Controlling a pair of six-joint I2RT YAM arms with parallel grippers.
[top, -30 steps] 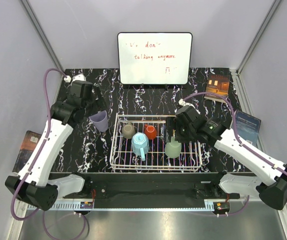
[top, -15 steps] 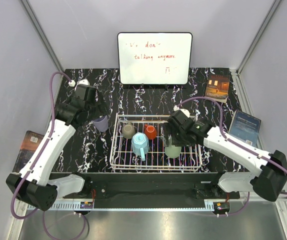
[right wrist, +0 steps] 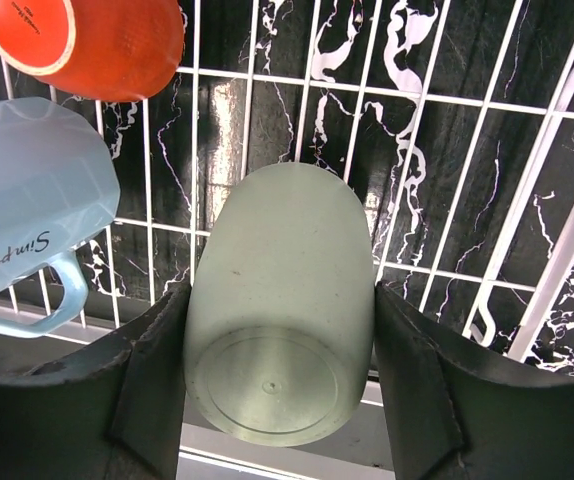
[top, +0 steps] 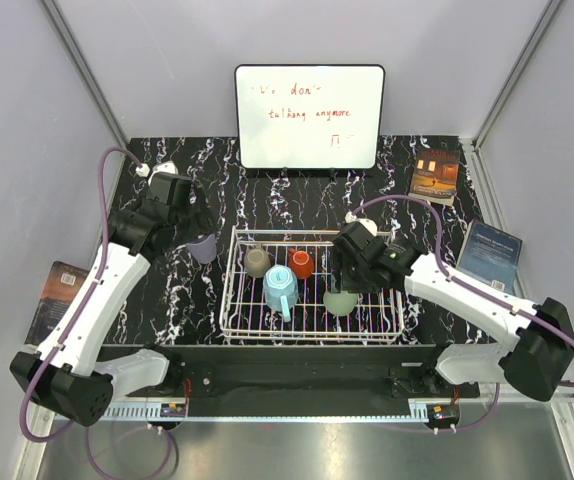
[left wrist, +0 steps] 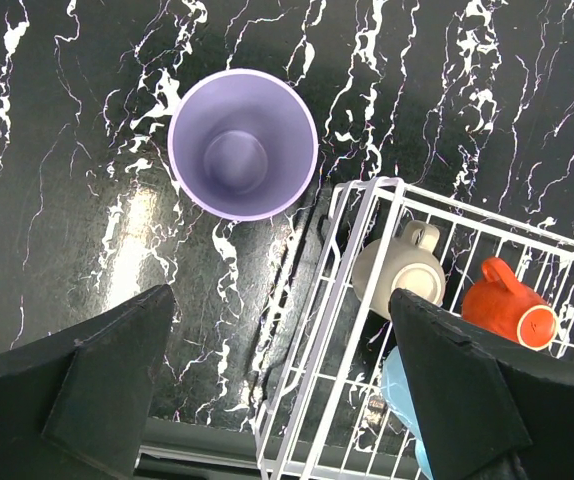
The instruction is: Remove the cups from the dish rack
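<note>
The dish rack point(top: 229, 300) is a white wire basket mid-table. Lying in it are the grey-brown cup point(top: 257, 262), the red-orange cup point(top: 301, 264) and the light blue mug point(top: 280, 289). My right gripper point(top: 344, 285) is shut on the sage-green tumbler point(top: 339, 303), which is tilted inside the rack. In the right wrist view both fingers point(right wrist: 147, 380) press the tumbler point(right wrist: 277, 330) from either side, base toward the camera. The lavender tumbler point(top: 203, 247) stands upright on the table left of the rack. My left gripper point(top: 183, 226) is open and empty above it. In the left wrist view the gripper point(left wrist: 282, 300) hovers near the tumbler point(left wrist: 242, 158).
A whiteboard point(top: 309, 116) with red writing stands at the back. Books lie at the back right point(top: 435, 172), at the right point(top: 494, 252) and off the table's left edge point(top: 59, 285). The rack's corner point(left wrist: 387, 183) is close to the lavender tumbler.
My right gripper has moved down onto the sage-green tumbler and closed on it, tipping it. My left gripper has moved down slightly toward the lavender tumbler.
</note>
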